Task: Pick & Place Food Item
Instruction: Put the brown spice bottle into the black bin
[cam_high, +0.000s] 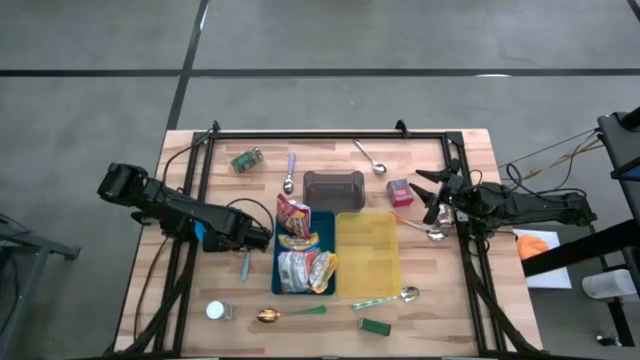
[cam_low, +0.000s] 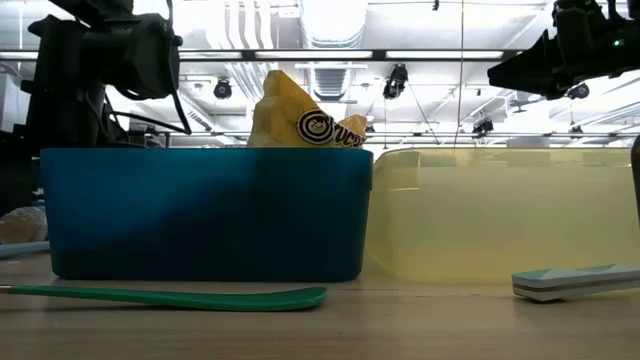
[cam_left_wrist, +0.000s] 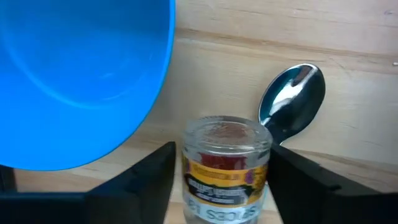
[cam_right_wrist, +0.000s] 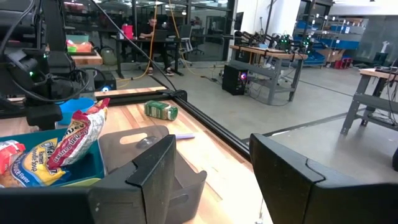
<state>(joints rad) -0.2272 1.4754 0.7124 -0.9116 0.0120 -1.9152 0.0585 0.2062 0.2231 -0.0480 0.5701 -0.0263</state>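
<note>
grey floor (cam_high: 400, 40), workbenches (cam_right_wrist: 264, 53) and bright ceiling lights (cam_low: 330, 52) beyond.

Three bins stood mid-table: a blue bin (cam_high: 290, 280) at 7 o'clock of the cluster, a yellow bin (cam_high: 368, 255) at 4 o'clock, and a grey bin (cam_high: 334, 190) at 12 o'clock. Four snack bags (cam_high: 293, 216) (cam_high: 304, 270) lay in the blue one. Six spoons (cam_high: 290, 172) (cam_high: 369, 156) (cam_high: 425, 230) (cam_high: 385, 298) (cam_high: 290, 314) were scattered around them.
</note>
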